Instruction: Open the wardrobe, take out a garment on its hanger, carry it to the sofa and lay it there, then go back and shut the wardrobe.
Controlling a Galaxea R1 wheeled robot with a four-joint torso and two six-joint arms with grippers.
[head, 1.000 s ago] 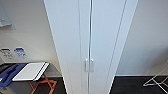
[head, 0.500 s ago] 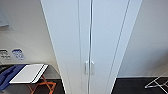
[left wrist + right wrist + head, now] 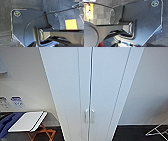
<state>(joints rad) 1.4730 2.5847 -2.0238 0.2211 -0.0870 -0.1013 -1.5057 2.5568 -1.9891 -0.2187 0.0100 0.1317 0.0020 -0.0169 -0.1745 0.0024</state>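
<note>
The wardrobe (image 3: 105, 84) stands straight ahead of me in the head view, tall and white, with both doors shut. Its two small white handles (image 3: 89, 116) sit side by side at the centre seam, low in the picture. The garment, its hanger and the sofa are hidden from me. Both wrist views look down past the robot's own dark plate onto dark carpet (image 3: 5, 25), and I cannot make out how either gripper stands.
Left of the wardrobe is a folding stand with orange legs (image 3: 42, 133) carrying a white board (image 3: 26, 121) and blue fabric (image 3: 8, 122). A metal drying rack (image 3: 157, 130) stands on the dark floor at the right. A yellow patch (image 3: 71, 24) lies on the carpet.
The whole head picture has shifted a little and the wardrobe handles sit slightly lower, so the camera has moved. The wardrobe doors remain shut.
</note>
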